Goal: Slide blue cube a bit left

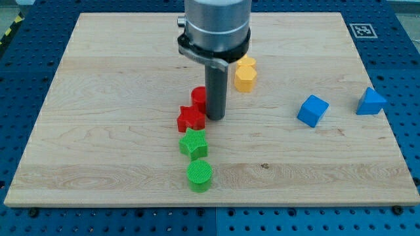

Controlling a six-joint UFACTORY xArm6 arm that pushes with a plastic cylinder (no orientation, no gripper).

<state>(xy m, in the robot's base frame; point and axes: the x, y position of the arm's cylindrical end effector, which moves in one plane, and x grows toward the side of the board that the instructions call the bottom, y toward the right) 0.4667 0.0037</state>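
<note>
The blue plastic cube (312, 110) is sitting on the pale wooden worktop (118, 151) toward the view's right, roughly level with my tip. Just to its right, near the worktop's right edge, a second blue block (371, 101), wedge-like in shape, is lying apart from it. My tip (216, 118), the lower end of the dark rod, is resting well to the view's left of the cube, close against the right side of a red star-shaped block (191, 119) and just below a second red block (199, 97) whose shape the rod is partly hiding. I am carrying no pincer, so there is nothing to report as released or clenched; the rod is only pushing.

Judged risks: I am standing on the wrong side of the cube, since a leftward slide calls for contact on its right face. Travelling straight across would be pushing the cube right, toward the other blue block. Passing between the two blue blocks is likely a tight fit, and clipping the cube's corner would be turning it rather than sliding it. Leaving my present spot carelessly could also be dragging the red blocks.

Count: two blue blocks, two red blocks, two yellow blocks (245, 75) stacked or adjoining behind the rod, and two green blocks, one star-shaped (193, 143) and one round (199, 174), making eight.
</note>
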